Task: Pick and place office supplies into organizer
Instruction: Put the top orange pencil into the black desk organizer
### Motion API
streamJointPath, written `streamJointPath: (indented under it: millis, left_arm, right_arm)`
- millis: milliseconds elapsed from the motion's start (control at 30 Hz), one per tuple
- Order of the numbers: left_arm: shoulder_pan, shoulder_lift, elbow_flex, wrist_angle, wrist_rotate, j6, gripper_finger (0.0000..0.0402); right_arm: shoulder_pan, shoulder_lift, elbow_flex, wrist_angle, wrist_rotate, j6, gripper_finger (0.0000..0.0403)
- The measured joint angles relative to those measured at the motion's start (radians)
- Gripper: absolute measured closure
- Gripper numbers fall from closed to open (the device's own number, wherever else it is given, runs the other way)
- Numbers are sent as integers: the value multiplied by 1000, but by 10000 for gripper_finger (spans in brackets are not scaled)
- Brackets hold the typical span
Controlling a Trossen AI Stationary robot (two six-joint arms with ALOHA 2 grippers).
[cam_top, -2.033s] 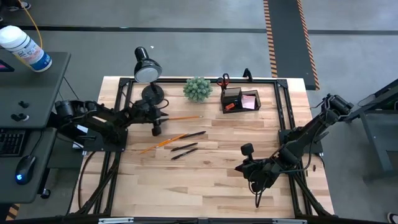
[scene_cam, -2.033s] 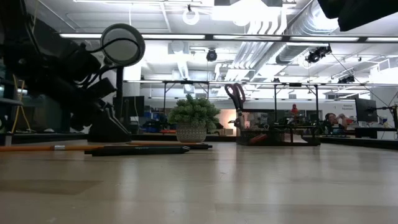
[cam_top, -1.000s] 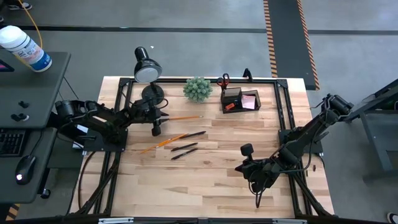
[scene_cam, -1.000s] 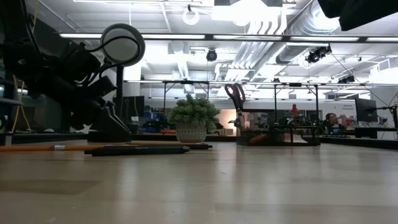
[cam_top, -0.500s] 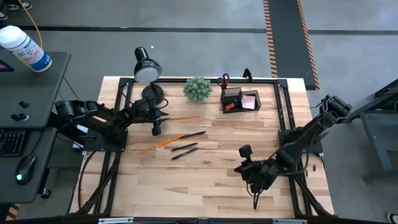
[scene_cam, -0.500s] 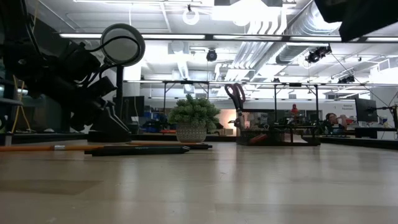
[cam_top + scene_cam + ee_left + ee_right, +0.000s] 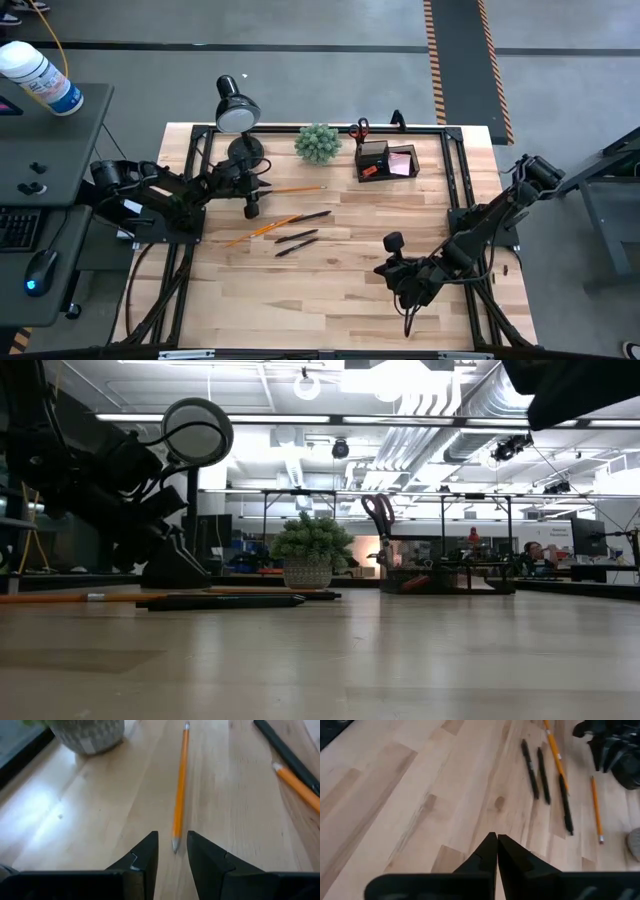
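Observation:
A black organizer (image 7: 385, 160) stands near the table's far edge, with red-handled scissors (image 7: 360, 128) upright in its cup, a pink pad (image 7: 402, 162) and a red eraser (image 7: 368, 172) in its trays. One orange pencil (image 7: 295, 188) lies flat by the lamp base. Two more pencils (image 7: 262, 230) and three black pens (image 7: 297, 236) lie mid-table. My left gripper (image 7: 172, 837) is open and low, its fingers standing either side of the first pencil's tip (image 7: 175, 846); I cannot tell if they touch it. My right gripper (image 7: 496, 836) is shut, over bare wood near the right.
A black desk lamp (image 7: 237, 115) stands at the far left corner, right beside my left arm. A green plant ball in a pot (image 7: 318, 143) sits between lamp and organizer. A black frame (image 7: 455, 170) runs along the table's edges. Bare wood lies at the near side.
My right arm has crept a little toward the table's left, its gripper staying shut. My left arm and all the supplies have kept still.

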Motion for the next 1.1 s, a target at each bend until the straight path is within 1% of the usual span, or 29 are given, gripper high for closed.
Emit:
streamJointPath:
  millis: [167, 300, 367, 467, 567, 667, 900, 1100]
  left_arm:
    - [0, 92, 0, 33, 3, -29, 309]
    - [0, 196, 0, 159, 12, -44, 309]
    - [0, 246, 0, 236, 15, -48, 309]
    - [1, 304, 5, 316, 24, -48, 309]
    - [0, 342, 29, 324, 20, -33, 309]
    - [1, 373, 51, 326, 45, -26, 309]
    - [2, 400, 75, 305, 73, -10, 309]
    - [2, 399, 58, 309, 81, 2, 309]
  right_arm:
    - [-16, 0, 0, 3, 127, 8, 402]
    - [-17, 0, 0, 3, 229, 8, 400]
    - [-17, 0, 0, 3, 257, 8, 401]
    - [-17, 0, 0, 3, 255, 9, 401]
    - [-17, 0, 0, 3, 247, 16, 399]
    - [-17, 0, 0, 3, 245, 18, 399]
    - [-17, 0, 0, 3, 212, 19, 399]
    - [-17, 0, -1, 2, 207, 28, 402]
